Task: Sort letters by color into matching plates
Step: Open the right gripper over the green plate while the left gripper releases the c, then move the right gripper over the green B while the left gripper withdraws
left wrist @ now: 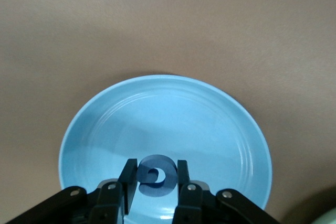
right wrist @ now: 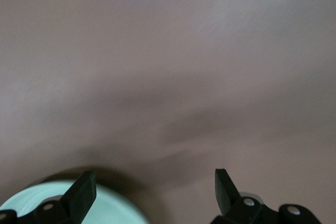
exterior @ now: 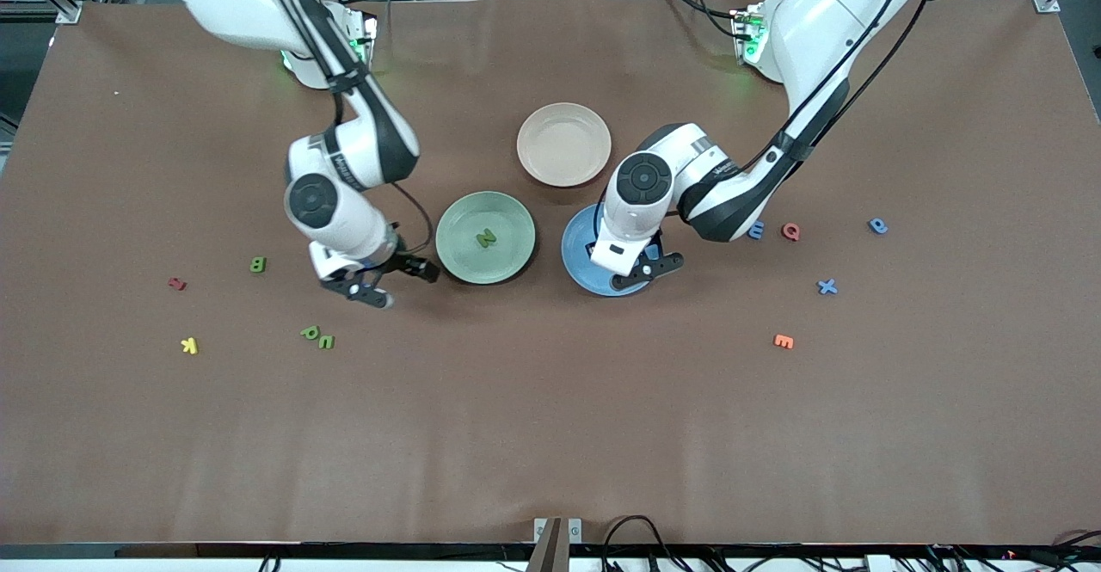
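The left gripper [left wrist: 156,179] pinches a curled blue foam letter [left wrist: 156,175] over the glossy blue plate [left wrist: 105,129]. The right gripper [right wrist: 155,195] (fingers spread wide, empty) hangs beside the green plate [exterior: 464,219].

Green N [exterior: 487,237] lies in the mint plate [exterior: 460,255]; blue G [left wrist: 156,176] hangs over the blue plate [left wrist: 199,124].
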You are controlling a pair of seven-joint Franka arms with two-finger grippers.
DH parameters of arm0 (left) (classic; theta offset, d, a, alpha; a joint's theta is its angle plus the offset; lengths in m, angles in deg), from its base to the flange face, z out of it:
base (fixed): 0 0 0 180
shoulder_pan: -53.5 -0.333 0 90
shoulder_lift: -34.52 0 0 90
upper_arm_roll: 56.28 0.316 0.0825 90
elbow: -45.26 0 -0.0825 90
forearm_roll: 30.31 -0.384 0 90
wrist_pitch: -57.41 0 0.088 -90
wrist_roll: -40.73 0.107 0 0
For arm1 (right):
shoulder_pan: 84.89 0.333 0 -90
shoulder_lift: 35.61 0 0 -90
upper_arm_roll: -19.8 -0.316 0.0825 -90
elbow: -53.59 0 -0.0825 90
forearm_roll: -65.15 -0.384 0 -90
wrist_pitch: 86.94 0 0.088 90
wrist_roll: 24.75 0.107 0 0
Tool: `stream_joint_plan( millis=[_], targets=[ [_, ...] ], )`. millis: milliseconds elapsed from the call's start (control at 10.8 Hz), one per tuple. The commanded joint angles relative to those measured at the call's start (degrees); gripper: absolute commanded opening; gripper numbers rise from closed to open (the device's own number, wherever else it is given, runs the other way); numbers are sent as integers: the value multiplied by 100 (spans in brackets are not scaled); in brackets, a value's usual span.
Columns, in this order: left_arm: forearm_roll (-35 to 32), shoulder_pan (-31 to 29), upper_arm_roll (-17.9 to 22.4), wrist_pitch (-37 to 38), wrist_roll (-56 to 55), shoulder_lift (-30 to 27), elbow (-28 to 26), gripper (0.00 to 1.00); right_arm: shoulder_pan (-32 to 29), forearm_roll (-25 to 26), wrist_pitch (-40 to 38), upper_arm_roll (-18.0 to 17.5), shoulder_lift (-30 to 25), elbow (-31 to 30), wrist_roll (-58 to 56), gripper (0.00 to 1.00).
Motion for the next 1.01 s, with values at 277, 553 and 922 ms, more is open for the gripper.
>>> stream_joint_plan(
  millis=[277,553,922],
  targets=[
    [-300,113,203,-199,-302,252,237,100,-2151,1211,-401,-690,-307,-90,-2278,100],
    [-274,-11,212,-155,-310,155,246,100,-3049,1651,-375,-867,-491,-326,-3439,100],
    [-282,-457,203,221,214,-204,220,100,-3972,2134,-331,-1262,-536,-520,-3917,100]
  ],
)
